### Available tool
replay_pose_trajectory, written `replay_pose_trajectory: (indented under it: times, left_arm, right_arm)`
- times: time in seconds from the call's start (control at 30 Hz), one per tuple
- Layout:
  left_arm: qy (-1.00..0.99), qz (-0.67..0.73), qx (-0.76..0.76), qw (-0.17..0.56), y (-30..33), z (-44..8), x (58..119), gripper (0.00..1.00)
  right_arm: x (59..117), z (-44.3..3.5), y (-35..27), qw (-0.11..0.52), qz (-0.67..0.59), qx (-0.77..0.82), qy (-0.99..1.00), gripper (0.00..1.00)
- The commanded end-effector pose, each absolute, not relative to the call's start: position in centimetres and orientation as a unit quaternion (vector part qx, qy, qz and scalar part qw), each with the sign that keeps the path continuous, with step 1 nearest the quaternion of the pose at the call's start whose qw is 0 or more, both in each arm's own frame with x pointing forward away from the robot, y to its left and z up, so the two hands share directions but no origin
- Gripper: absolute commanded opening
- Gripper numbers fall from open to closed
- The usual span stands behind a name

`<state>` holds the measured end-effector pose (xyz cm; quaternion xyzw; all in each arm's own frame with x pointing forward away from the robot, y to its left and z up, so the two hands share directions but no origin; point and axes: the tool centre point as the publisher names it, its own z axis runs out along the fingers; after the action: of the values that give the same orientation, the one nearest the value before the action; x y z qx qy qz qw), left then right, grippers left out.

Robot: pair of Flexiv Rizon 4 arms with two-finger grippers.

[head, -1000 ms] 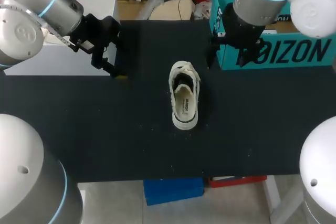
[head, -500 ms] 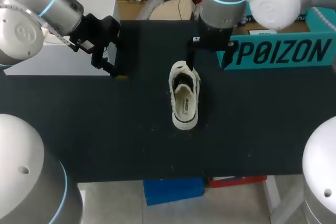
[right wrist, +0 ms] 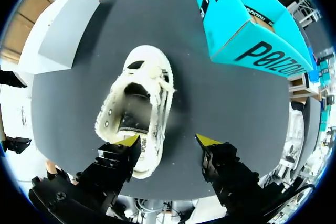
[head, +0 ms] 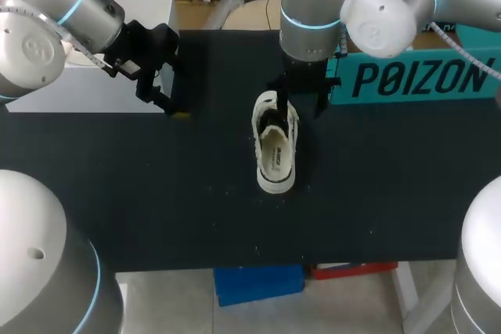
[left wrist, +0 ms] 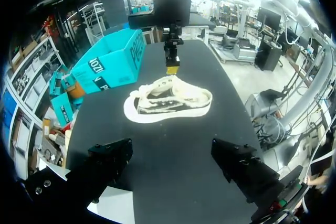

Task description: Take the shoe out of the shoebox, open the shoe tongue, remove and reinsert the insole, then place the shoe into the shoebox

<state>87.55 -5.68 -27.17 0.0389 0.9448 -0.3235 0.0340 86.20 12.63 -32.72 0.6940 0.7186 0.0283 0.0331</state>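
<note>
Shoe point(head: 275, 145) on table point(head: 156, 193), right claw point(right wrist: 168, 140) open over it, left claw point(left wrist: 172, 150) open, well aside.

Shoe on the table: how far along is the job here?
Done: the shoe lies out of the shoebox, on the table. In hand: the right claw hovers open over the shoe's far end, gripping nothing; the left claw is open, off to the side. Left: opening the tongue, taking the insole out and back (it sits inside now), and reboxing.
</note>
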Motion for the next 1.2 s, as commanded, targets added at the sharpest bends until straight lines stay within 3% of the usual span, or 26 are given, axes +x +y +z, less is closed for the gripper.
replay_pose_trajectory:
  times: [0.03, 1.0, 1.1, 1.13, 1.17, 1.2]
  left_arm:
    - [0.945, -0.324, 0.039, 0.036, -5.7, -27.3, 87.5, 1.0]
    - [0.945, -0.324, 0.039, 0.036, -5.7, -27.3, 87.5, 1.0]
    - [0.945, -0.324, 0.039, 0.036, -5.7, -27.3, 87.5, 1.0]
    - [0.945, -0.324, 0.039, 0.036, -5.7, -27.3, 87.5, 1.0]
    - [0.945, -0.324, 0.039, 0.036, -5.7, -27.3, 87.5, 1.0]
    - [0.945, -0.324, 0.039, 0.036, -5.7, -27.3, 87.5, 1.0]
  right_arm:
    - [86.8, -34.2, 13.1, 0.03, 0.026, 0.694, 0.719, 0.49]
    - [87.5, -42.2, 13.8, -0.013, -0.028, 0.673, 0.739, 0.38]
    - [87.2, -42.4, 13.7, -0.016, -0.033, 0.682, 0.73, 0.32]
    - [87.1, -42.3, 13.5, -0.015, -0.033, 0.684, 0.729, 0.12]
    - [87.1, -42.2, 13.4, -0.014, -0.033, 0.685, 0.728, 0.0]
    - [87.1, -42.0, 13.4, -0.013, -0.033, 0.686, 0.727, 0.0]
